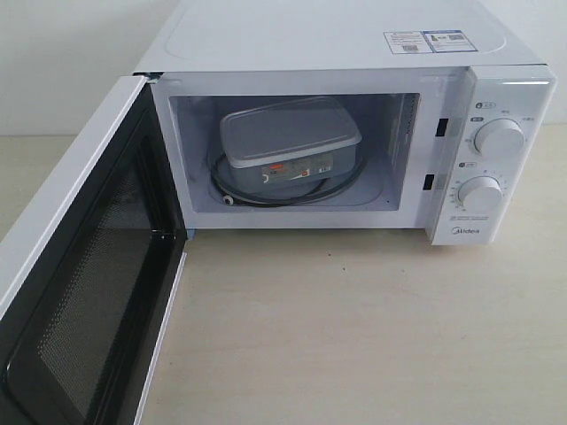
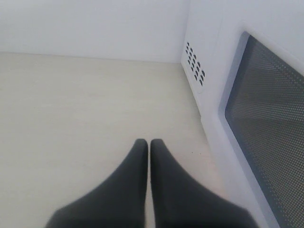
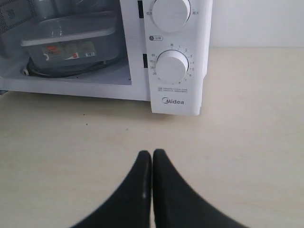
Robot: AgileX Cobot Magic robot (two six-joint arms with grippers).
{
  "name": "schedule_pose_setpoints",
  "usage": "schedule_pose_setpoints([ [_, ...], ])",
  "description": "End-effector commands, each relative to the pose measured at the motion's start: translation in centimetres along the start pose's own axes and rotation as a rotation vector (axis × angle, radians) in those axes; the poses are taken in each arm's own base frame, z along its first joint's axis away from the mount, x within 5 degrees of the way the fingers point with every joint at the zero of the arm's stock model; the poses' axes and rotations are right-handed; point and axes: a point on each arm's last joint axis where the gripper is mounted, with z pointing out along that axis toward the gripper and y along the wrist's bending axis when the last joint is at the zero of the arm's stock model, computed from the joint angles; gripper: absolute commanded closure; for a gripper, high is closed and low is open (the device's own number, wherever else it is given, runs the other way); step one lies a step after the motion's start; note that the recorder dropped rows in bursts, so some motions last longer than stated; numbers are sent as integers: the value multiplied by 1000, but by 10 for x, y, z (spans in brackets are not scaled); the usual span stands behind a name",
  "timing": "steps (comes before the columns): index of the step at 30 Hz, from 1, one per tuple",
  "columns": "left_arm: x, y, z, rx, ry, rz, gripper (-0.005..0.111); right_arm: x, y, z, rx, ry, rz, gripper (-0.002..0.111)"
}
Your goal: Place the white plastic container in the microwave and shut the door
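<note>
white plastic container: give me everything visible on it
The white plastic container is a shallow, translucent-white rectangular box with rounded corners and a flat lid seated on top. A small red-and-dark label faces the opening on its front wall. It rests tilted on a coiled black cable inside the microwave, slightly left of centre, skewed a little to the cavity walls. Neither gripper touches it. The door is open.

door [image 1: 80, 266] cut off at frame bottom, container label [image 1: 297, 168] text too small, turntable [image 1: 266, 197] mostly hidden
</note>
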Motion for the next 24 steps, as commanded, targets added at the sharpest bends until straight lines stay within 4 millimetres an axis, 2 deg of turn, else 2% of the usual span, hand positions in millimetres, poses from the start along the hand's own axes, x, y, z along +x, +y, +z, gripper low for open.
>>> schedule_pose_setpoints([
  [1,-1,0,0,-4,-14,-3,102,-1,-2,0,41,-9,7,108],
  [7,-1,0,0,-4,-14,-3,102,-1,-7,-1,135,-14,32,108],
  [24,-1,0,0,-4,-14,-3,102,-1,-7,-1,135,-14,32,108],
])
